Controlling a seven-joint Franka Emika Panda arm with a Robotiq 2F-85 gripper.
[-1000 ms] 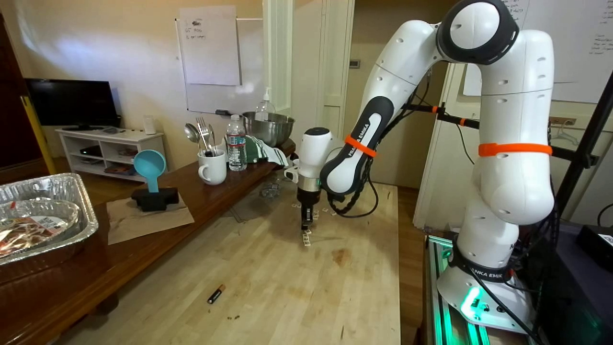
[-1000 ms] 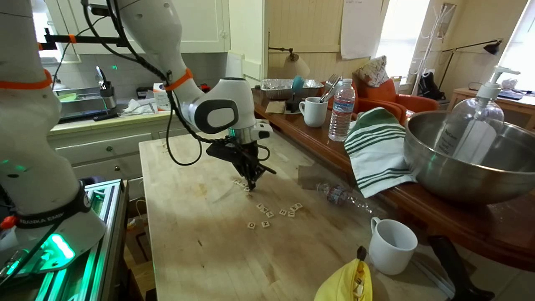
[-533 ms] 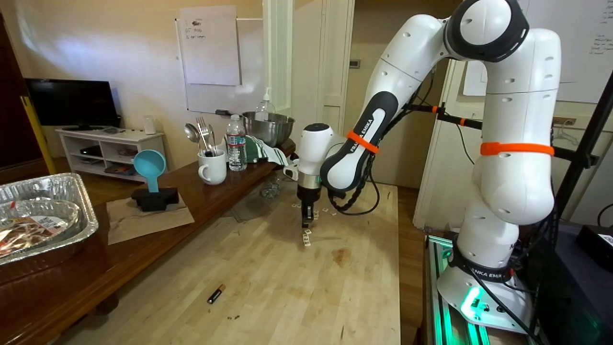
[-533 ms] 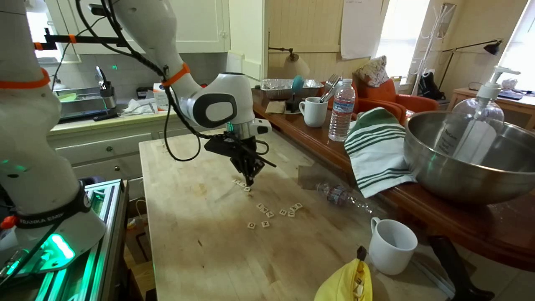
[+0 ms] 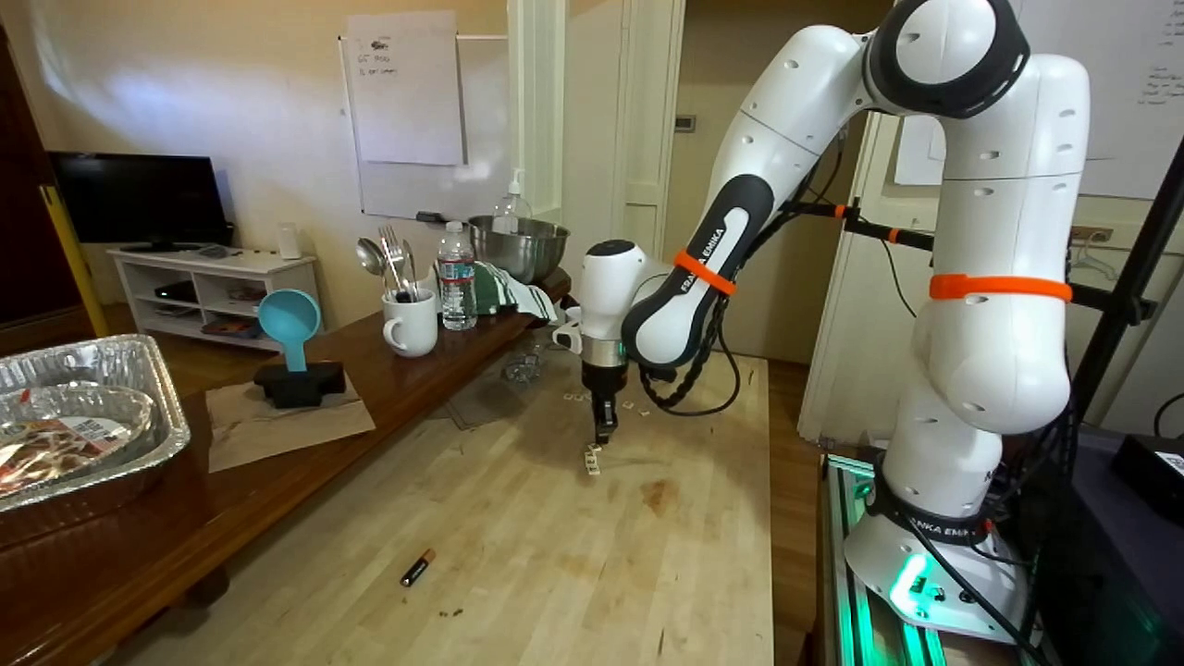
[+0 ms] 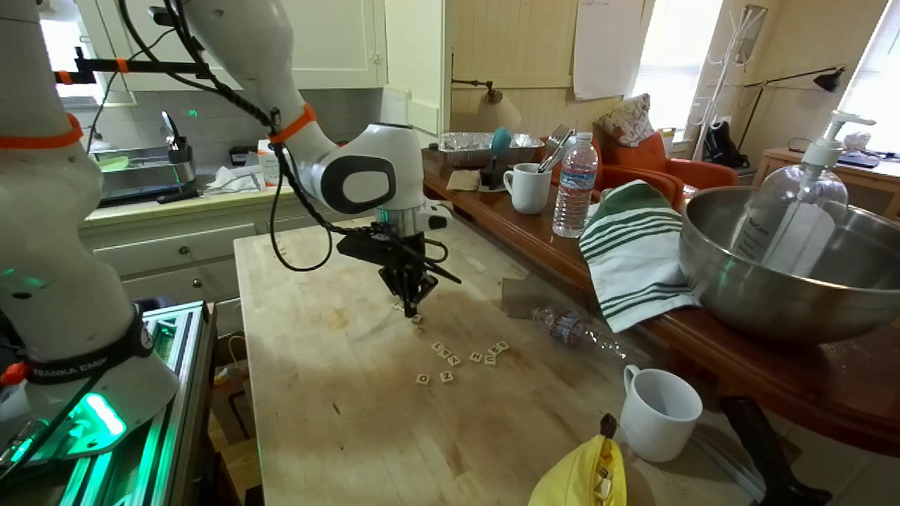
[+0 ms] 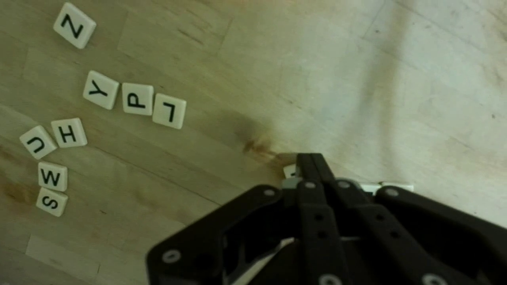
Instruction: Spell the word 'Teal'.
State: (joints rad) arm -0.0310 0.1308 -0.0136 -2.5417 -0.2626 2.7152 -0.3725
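My gripper (image 7: 310,155) is shut, its fingertips together with nothing seen between them. It points down at the far end of a short row of cream letter tiles (image 5: 592,460). The end tile (image 6: 416,320) sits beside the fingertips and slightly out of line; I cannot tell whether they touch. In the wrist view this tile (image 7: 290,171) is mostly hidden behind the fingers, and other row tiles (image 7: 398,186) show only edges. Loose tiles in the wrist view are Z (image 7: 74,25), Y (image 7: 101,90), P (image 7: 137,99), upside-down L (image 7: 169,111), H (image 7: 69,132), U (image 7: 38,142), W (image 7: 52,176) and S (image 7: 52,202).
An O tile (image 6: 422,379) lies near the Z. A battery (image 5: 417,567) lies on the wooden table (image 5: 647,573). A yellow pouch (image 6: 580,474), white mug (image 6: 661,414) and fallen bottle (image 6: 569,328) are on the table. A raised brown ledge (image 5: 444,398) runs alongside.
The shut gripper rose a little off the end of the row, then moved toward the robot base, rightward in one exterior picture and leftward in another. The end tile shifted very slightly.
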